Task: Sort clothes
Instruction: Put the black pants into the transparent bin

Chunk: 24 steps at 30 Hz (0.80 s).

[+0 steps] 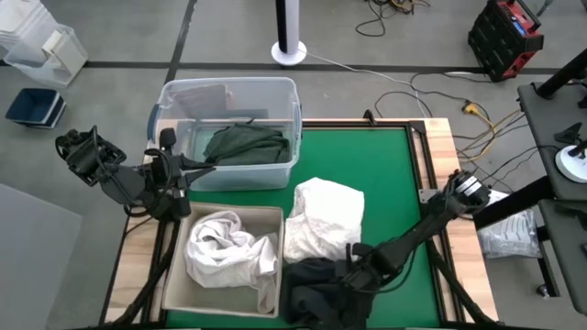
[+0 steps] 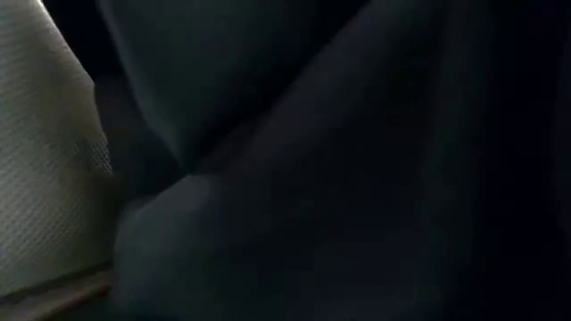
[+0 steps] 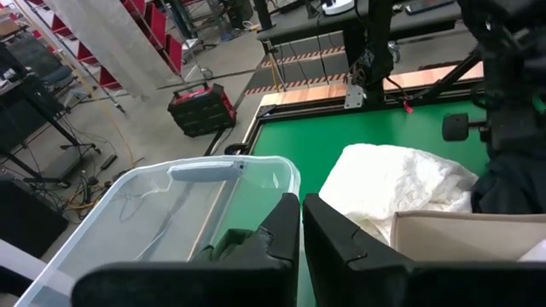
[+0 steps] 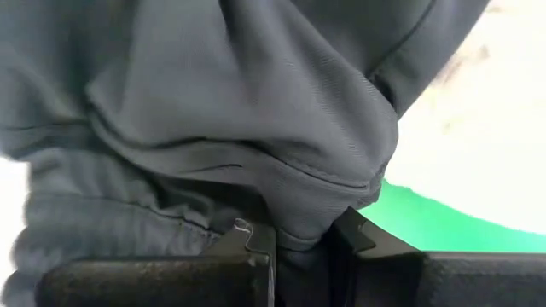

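Your dark grey garment [image 1: 316, 284] lies crumpled at the near edge of the green surface [image 1: 385, 174], just beside the beige fabric bin [image 1: 179, 266] and touching the white garment [image 1: 321, 220] behind it. Your right end effector [image 4: 299, 243] sits directly on this dark heap, fingers pinched nearly together on a fold of its cloth. The clear plastic tub [image 1: 229, 96], holding a dark green garment [image 1: 246, 145], lies beyond, toward the far left. Your left end effector [image 3: 301, 226] waits at the tub's near left corner, fingers closed and empty. The bin holds white clothes [image 1: 225, 247].
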### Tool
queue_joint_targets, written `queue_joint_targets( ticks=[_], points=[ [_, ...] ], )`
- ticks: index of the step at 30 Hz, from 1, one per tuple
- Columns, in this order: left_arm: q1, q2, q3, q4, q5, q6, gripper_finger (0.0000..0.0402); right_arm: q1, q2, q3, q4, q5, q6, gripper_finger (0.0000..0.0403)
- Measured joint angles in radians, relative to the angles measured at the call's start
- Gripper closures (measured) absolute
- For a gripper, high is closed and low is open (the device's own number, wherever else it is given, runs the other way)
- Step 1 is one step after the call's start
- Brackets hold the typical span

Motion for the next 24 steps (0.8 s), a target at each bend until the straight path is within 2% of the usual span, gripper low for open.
queue_joint_targets(
  ticks=[17,24],
  points=[
    [0.000,0.000,0.000,-0.002,0.000,0.003,0.0402,0.000,-0.347,0.003,0.059,0.031,0.009,0.0365],
    [0.000,0.000,0.000,-0.001,0.000,0.003,0.0402,0.000,-0.460,0.003,0.141,0.147,0.054,0.0365]
  ],
)
